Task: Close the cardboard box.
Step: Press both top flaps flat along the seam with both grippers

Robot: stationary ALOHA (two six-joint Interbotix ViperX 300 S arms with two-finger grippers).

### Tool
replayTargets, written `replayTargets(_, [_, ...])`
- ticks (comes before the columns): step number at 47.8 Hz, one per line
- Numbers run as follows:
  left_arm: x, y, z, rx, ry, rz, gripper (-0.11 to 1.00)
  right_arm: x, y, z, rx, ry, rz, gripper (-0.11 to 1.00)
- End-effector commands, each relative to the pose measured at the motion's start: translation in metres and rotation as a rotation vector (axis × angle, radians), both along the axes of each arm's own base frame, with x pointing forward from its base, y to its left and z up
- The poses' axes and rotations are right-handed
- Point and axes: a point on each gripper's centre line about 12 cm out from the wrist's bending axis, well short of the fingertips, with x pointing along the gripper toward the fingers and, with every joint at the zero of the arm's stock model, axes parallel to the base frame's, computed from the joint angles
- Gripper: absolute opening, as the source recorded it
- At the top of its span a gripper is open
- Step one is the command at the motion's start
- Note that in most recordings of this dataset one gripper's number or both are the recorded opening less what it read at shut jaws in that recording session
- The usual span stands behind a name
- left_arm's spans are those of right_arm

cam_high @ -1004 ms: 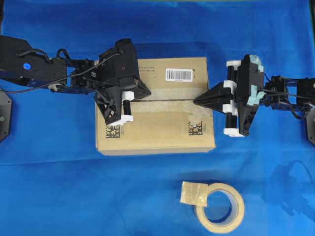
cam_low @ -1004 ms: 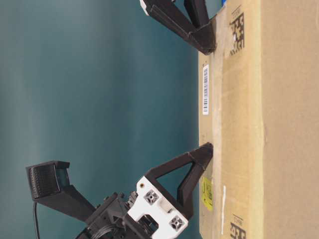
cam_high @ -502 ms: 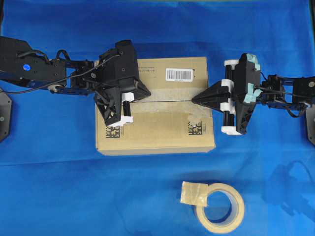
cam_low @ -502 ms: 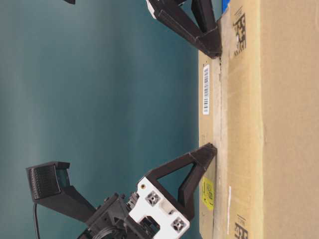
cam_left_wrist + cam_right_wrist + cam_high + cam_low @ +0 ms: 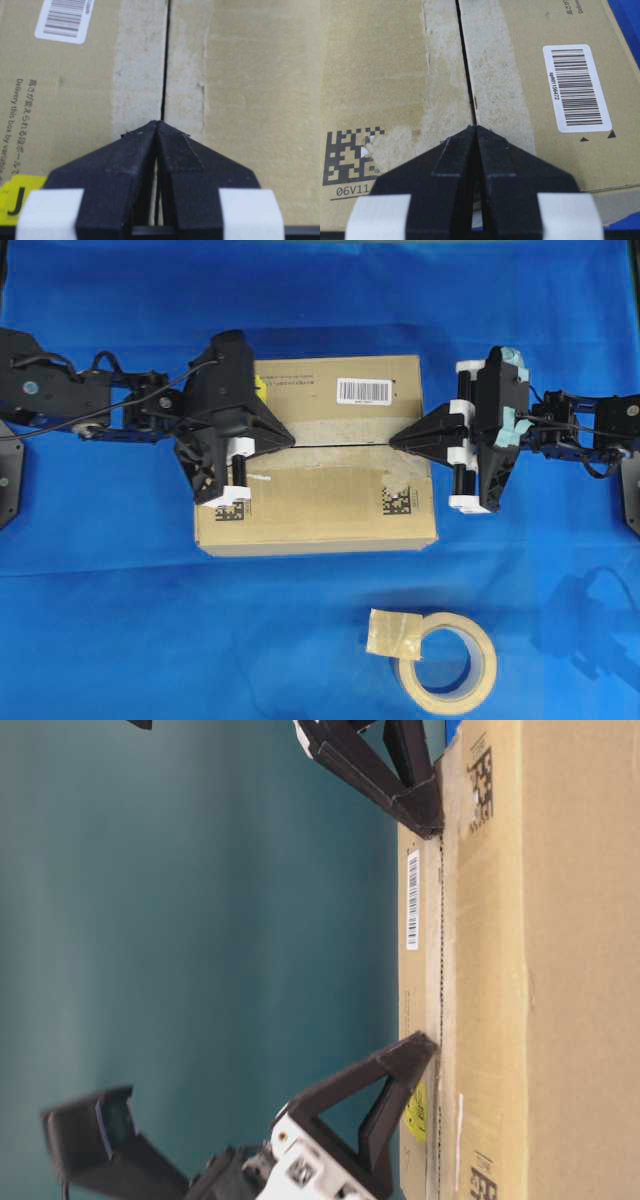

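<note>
The cardboard box (image 5: 330, 510) lies on the blue cloth with its top flaps folded flat; they meet along a thin dark seam (image 5: 340, 445) between old tape strips. A barcode label (image 5: 364, 391) and a yellow sticker (image 5: 414, 1110) show on it. My left gripper (image 5: 290, 441) is shut and empty, its tip over the seam just left of the box's middle. My right gripper (image 5: 393, 443) is shut and empty, its tip over the seam at the right end (image 5: 476, 127). In the table-level view both tips (image 5: 428, 1042) (image 5: 432, 820) sit at the box top (image 5: 470, 960).
A beige tape roll (image 5: 447, 662) with a loose strip lies on the cloth in front of the box, to the right. The blue cloth (image 5: 120, 620) spreads around the box on all sides.
My left gripper has drawn back to the left along the seam, uncovering more of the box top. The right gripper stayed over the box's right end. The flaps stay flat.
</note>
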Motion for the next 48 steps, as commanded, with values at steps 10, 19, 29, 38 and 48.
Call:
replayTargets(10, [-0.028,-0.002,0.018,0.022,-0.24,0.002,0.0,0.002,-0.008,0.005,0.004,-0.017,-0.03,0.0])
replayTargets(19, [-0.055,-0.007,0.005,0.031,-0.334,-0.006,0.0,0.002,-0.008,0.005,0.004,-0.019,-0.03,0.0])
replayTargets(29, [-0.071,-0.01,-0.014,0.028,-0.336,-0.009,0.0,0.003,-0.008,0.006,0.002,-0.028,-0.031,0.0])
replayTargets(38, [-0.076,-0.01,-0.024,0.027,-0.304,-0.009,0.0,0.003,-0.008,0.007,0.003,-0.03,-0.032,0.0])
replayTargets(48, [-0.077,-0.01,-0.034,0.024,-0.266,-0.008,0.0,0.004,-0.009,0.008,-0.001,-0.041,-0.033,0.0])
